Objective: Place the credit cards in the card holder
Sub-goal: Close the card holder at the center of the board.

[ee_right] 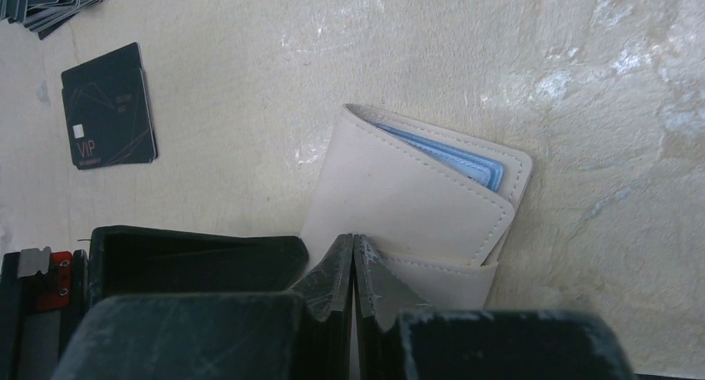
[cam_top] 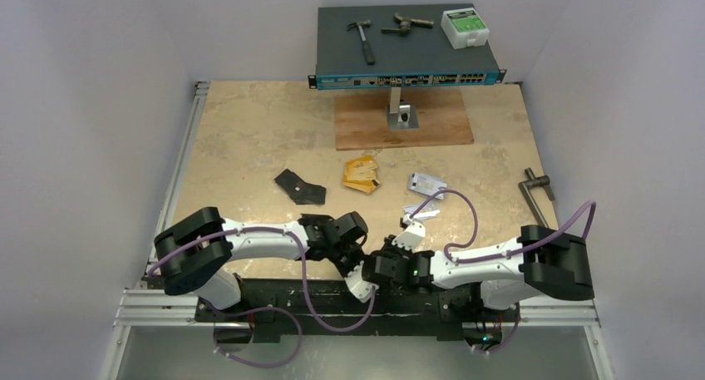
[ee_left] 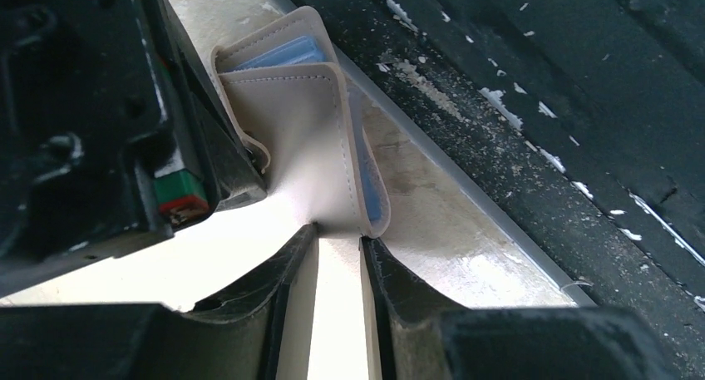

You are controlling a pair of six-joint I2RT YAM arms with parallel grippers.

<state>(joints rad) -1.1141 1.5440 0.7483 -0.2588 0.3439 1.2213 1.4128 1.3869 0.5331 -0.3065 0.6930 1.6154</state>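
Note:
The card holder (ee_left: 299, 130) is a pale beige bifold showing light-blue inner pockets. It lies half folded at the table's near edge. My left gripper (ee_left: 339, 234) is shut on one beige flap, which runs between its fingers. My right gripper (ee_right: 353, 240) is shut with nothing between its jaws, and its tips press on the card holder (ee_right: 407, 197). In the top view both grippers (cam_top: 353, 259) (cam_top: 378, 268) meet over the holder and hide it. Orange-gold credit cards (cam_top: 360, 174) lie fanned mid-table. Silvery credit cards (cam_top: 426, 183) lie to their right, with more (cam_top: 420, 212) nearer the right arm.
Black VIP cards lie left of the orange cards. A wooden board (cam_top: 403, 120) and a raised shelf (cam_top: 406, 43) with tools stand at the back. A metal handle (cam_top: 536, 185) lies at the right. The dark rail (ee_left: 540, 106) runs just past the holder.

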